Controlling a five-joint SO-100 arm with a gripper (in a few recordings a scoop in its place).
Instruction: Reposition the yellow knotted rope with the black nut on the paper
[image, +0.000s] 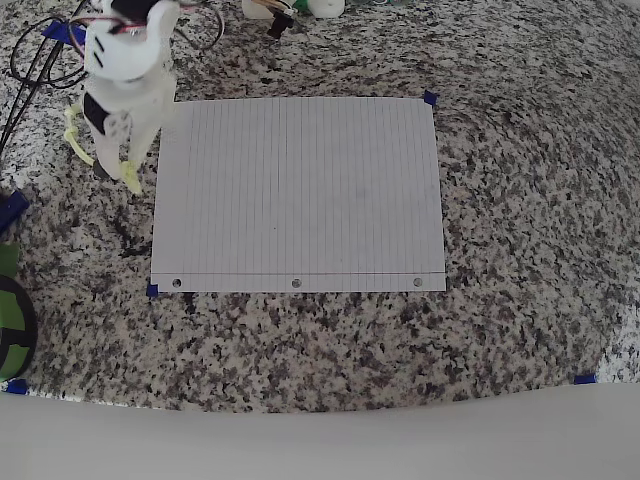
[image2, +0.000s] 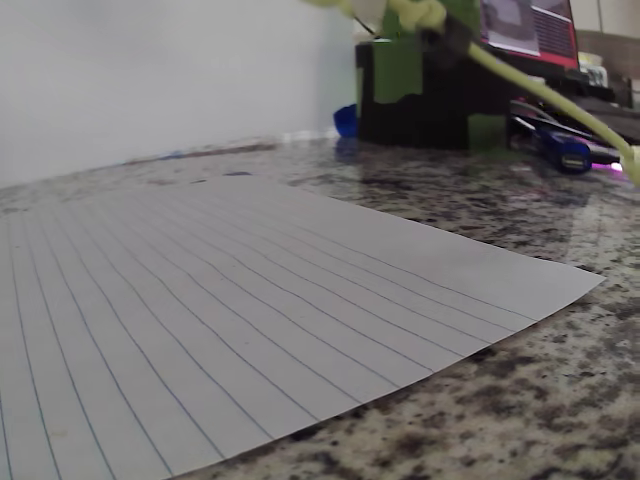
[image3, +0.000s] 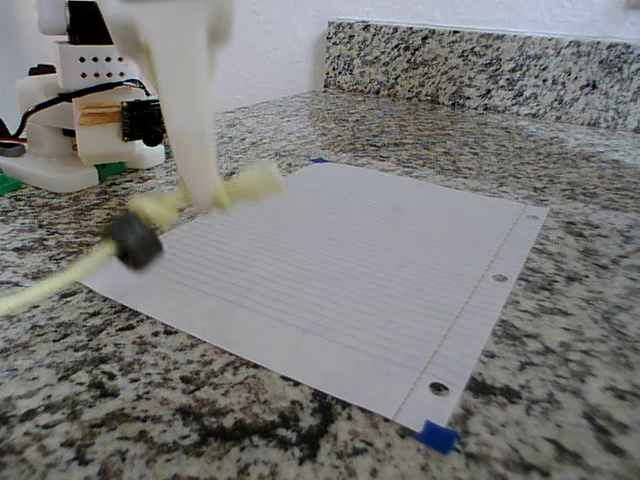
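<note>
My gripper (image3: 207, 193) is shut on the yellow knotted rope (image3: 250, 185) near one knot. The black nut (image3: 135, 242) is threaded on the rope just beside the grip, and the rest of the cord trails off to the left. In the overhead view the gripper (image: 112, 160) and rope (image: 130, 177) are over the granite just left of the paper's (image: 300, 200) far left corner. In the wrist view the rope (image2: 545, 95) and nut (image2: 452, 35) run along the top, with the paper (image2: 200, 300) lying flat below. The paper (image3: 350, 270) has nothing on it.
Blue tape bits (image: 430, 98) mark the paper's corners. Black cables (image: 40, 60) loop at the back left by the arm's base (image3: 70, 120). A green and black object (image: 10, 325) sits at the left edge. A granite backsplash (image3: 480, 65) rises behind.
</note>
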